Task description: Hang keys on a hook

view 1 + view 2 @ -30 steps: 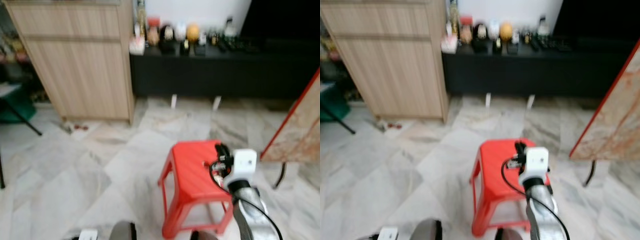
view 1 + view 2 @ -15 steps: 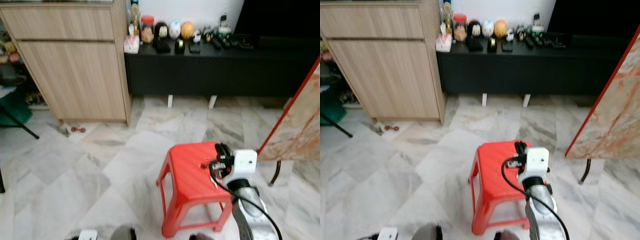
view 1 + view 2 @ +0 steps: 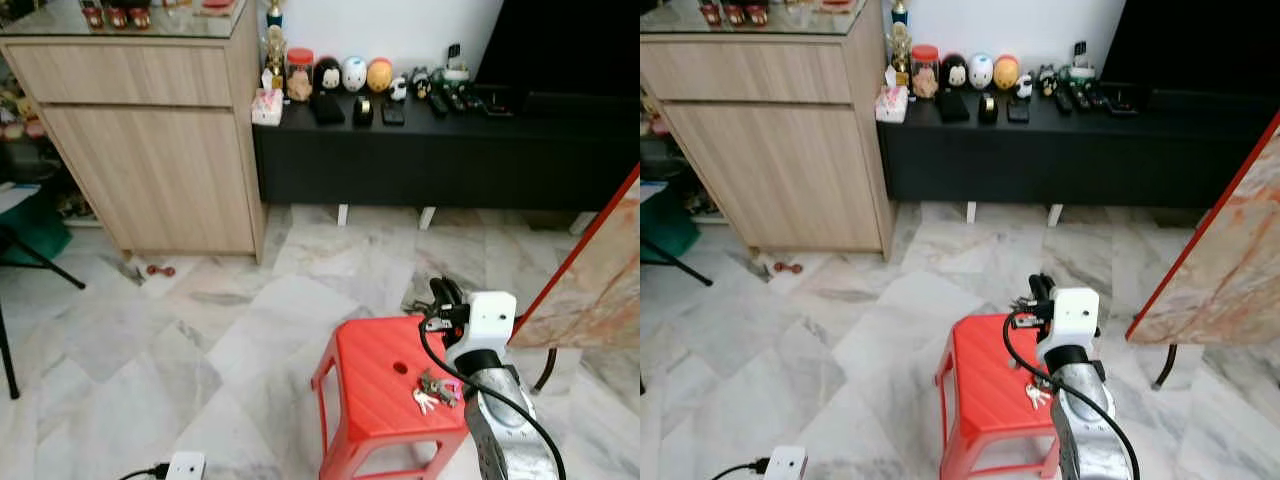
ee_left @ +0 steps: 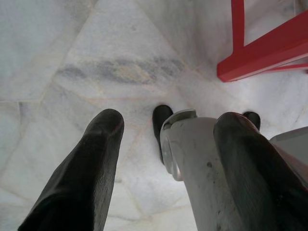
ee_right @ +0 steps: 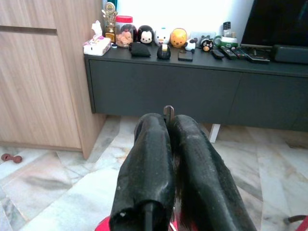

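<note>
My right gripper is held out in front of me, above the far edge of a red plastic stool. In the right wrist view its two black fingers are shut, with a small metal piece sticking out between the tips. A bunch of keys with a pink tag lies under that arm, on the stool top. My left gripper hangs open, pointing at the marble floor beside the stool's leg.
A tall wooden cabinet stands at the back left. Beside it a low black console carries figurines and a jar. A marble slab with a red edge leans at the right. A white part of my left arm shows above the floor.
The whole picture has shifted and sharpened, so the camera moved. The stool now sits lower in view and the key bunch shows beneath my right arm. The right gripper stays shut.
</note>
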Tool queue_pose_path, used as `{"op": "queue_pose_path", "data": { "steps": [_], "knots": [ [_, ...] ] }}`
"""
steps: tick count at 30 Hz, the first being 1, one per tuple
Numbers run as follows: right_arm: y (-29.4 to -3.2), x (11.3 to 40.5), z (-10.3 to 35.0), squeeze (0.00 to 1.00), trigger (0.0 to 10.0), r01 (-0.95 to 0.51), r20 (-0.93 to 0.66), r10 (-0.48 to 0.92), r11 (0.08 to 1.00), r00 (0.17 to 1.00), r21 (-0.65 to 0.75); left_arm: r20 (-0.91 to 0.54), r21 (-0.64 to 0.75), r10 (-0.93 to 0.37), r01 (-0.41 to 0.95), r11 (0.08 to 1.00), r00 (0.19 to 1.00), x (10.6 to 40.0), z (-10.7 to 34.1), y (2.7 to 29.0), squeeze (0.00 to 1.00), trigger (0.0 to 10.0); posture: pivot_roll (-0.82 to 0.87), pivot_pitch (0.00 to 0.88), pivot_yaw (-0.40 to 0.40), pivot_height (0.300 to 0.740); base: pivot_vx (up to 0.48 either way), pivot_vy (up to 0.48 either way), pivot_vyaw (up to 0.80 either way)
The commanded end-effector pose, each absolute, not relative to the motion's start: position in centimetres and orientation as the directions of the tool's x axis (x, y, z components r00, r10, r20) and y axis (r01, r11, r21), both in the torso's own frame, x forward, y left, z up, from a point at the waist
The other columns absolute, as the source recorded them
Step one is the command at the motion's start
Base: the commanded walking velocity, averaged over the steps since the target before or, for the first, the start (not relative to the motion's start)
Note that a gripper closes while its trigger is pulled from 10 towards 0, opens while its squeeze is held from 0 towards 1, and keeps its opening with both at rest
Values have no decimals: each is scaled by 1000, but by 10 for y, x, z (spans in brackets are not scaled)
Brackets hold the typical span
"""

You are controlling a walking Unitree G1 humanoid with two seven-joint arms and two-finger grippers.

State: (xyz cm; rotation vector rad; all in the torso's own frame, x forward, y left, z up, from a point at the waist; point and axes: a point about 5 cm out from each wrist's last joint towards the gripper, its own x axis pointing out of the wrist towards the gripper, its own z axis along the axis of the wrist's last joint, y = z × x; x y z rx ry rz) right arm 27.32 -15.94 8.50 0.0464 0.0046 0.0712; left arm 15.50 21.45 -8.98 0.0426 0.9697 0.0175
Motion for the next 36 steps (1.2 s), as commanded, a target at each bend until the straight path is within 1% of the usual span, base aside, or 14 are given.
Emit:
{"op": "queue_pose_path", "data": {
  "steps": [1, 4, 13, 22, 36],
  "knots": [
    [-162, 274, 90, 0, 10000, -58, 18, 57, 997, 998, 60, -835, 36, 31, -1, 999, 549, 149, -93, 213, 0, 10000, 68, 7, -88, 740, 0, 0, 0],
    [-163, 275, 94, 0, 10000, -51, 41, 48, 996, 998, 71, -835, 35, 32, -4, 999, 549, 149, -93, 212, 0, 10000, 68, 1, -89, 740, 0, 0, 0],
    [-164, 277, 95, 0, 10000, -44, 42, 41, 997, 998, 70, -833, 33, 12, 28, 999, 554, 152, -92, 209, 0, 10000, 65, 0, -90, 740, 0, 0, 0],
    [-168, 279, 98, 0, 10000, -24, 50, 20, 996, 999, 81, -832, 24, 5, 27, 999, 555, 152, -92, 207, 0, 10000, 51, 1, -93, 740, 0, -268, 0],
    [-164, 279, 95, 0, 10000, -20, 38, 16, 995, 999, 98, -828, 27, 3, 33, 999, 561, 154, -91, 207, 0, 10000, 63, 1, -88, 740, 0, -274, 0]
  ]
}}
